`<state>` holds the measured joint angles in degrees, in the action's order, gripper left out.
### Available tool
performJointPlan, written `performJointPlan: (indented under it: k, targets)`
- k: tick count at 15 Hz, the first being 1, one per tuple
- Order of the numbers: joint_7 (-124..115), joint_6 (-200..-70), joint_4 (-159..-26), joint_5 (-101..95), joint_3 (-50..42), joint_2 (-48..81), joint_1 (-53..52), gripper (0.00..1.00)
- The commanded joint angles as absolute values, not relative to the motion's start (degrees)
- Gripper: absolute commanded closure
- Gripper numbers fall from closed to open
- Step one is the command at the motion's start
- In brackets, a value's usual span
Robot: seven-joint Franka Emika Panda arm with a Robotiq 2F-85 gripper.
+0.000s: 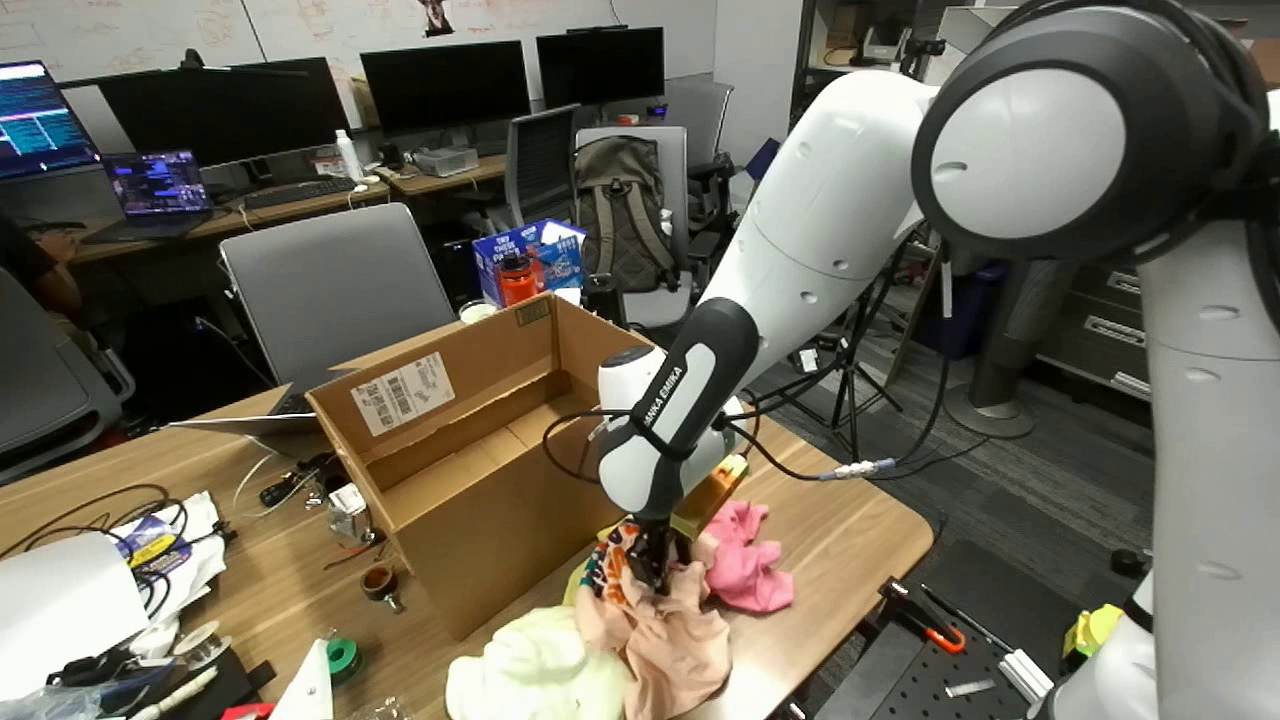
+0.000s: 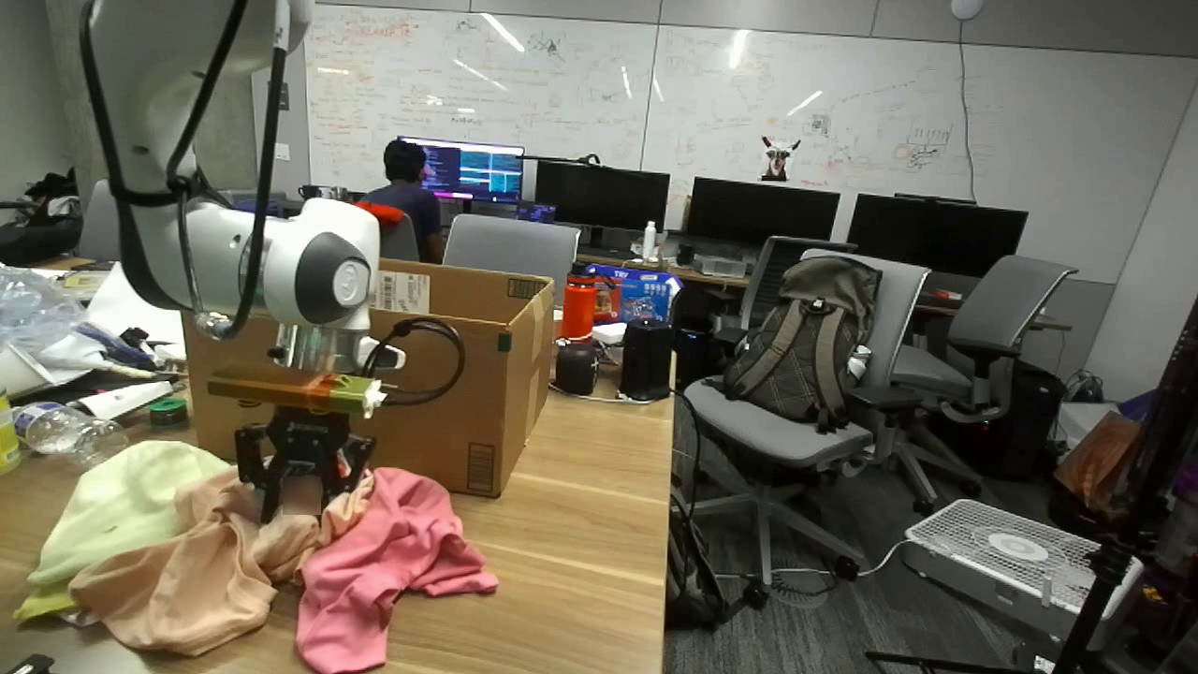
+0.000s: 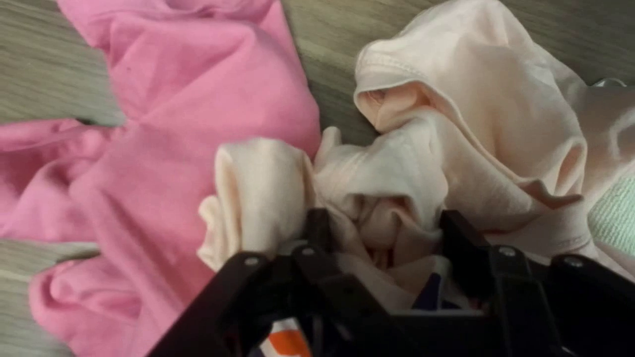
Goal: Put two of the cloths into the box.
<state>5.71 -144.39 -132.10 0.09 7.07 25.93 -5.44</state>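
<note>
Plain peach cloth (image 2: 192, 573) and orange-and-dark-printed white cloth (image 1: 606, 568) lie crumpled on the wooden bench (image 2: 580, 552) beside the brown cardboard box (image 1: 500, 540); the jaws stand partly apart around loose peach folds.

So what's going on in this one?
The robot's gripper is down in the peach cloth, its jaws apart with a bunch of the fabric between them; whether they grip it firmly, I cannot tell. The peach cloth lies on the table between the pink cloth and the pale yellow cloth. A printed cloth shows beside the gripper. The open cardboard box stands next to them, and the peach cloth is not in it yet.
</note>
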Motion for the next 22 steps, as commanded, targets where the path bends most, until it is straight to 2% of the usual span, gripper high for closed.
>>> performJointPlan:
  k: [1,5,6,22]
  targets:
    - [4.75,-144.77,-132.47,-0.36,6.75,23.82,-5.64,0.7]
    - [3.76,-145.67,-133.25,-0.4,6.41,21.37,-5.7,0.98]
    - [3.46,-145.97,-133.44,-0.35,6.32,20.68,-5.67,1.0]
    - [-4.31,-152.18,-135.25,-2.08,3.7,6.02,-5.66,0.99]
